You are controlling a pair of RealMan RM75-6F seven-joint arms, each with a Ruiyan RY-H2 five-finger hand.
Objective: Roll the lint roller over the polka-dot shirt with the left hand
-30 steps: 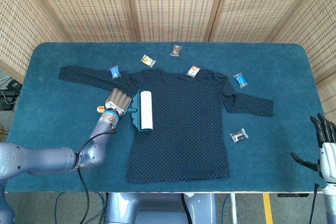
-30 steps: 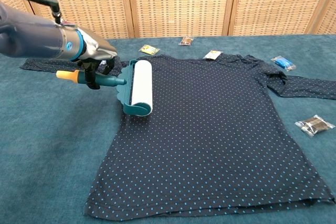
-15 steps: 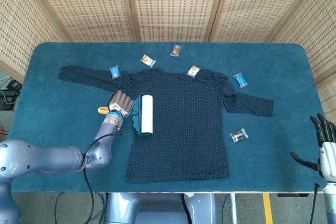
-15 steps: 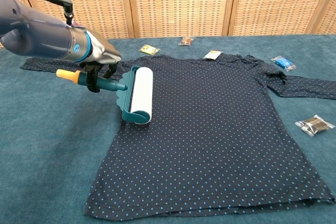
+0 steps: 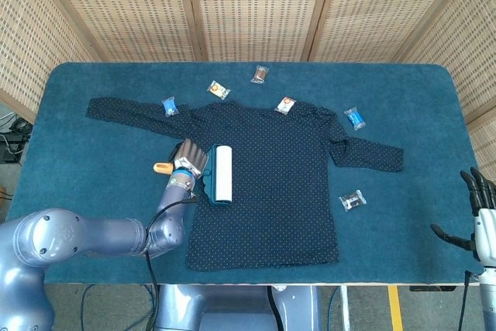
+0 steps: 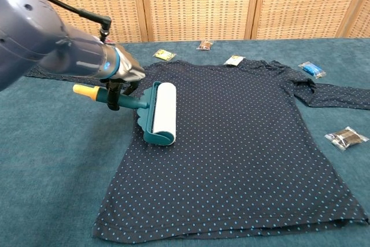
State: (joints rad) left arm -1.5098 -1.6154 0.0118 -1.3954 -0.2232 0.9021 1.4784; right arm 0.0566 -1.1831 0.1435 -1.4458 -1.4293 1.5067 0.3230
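The dark polka-dot shirt (image 5: 271, 184) (image 6: 231, 143) lies flat on the blue table with both sleeves spread out. A lint roller with a white roll (image 5: 222, 173) (image 6: 162, 110), teal frame and orange-tipped handle (image 6: 87, 91) rests on the shirt's left side. My left hand (image 5: 189, 160) (image 6: 118, 79) grips the handle just left of the shirt's edge. My right hand (image 5: 480, 218) hangs off the table's right edge with fingers apart, holding nothing; the chest view does not show it.
Several small snack packets lie around the shirt: a blue one (image 5: 169, 105), two (image 5: 218, 89) (image 5: 260, 74) near the collar, one (image 5: 285, 104) on the shoulder, a blue one (image 5: 354, 118) and a dark one (image 5: 353, 200) (image 6: 346, 137) to the right. Wicker screens stand behind the table.
The left hand has carried the roller down the shirt's left side, toward the hem, and slightly to the right. The right hand has stayed put.
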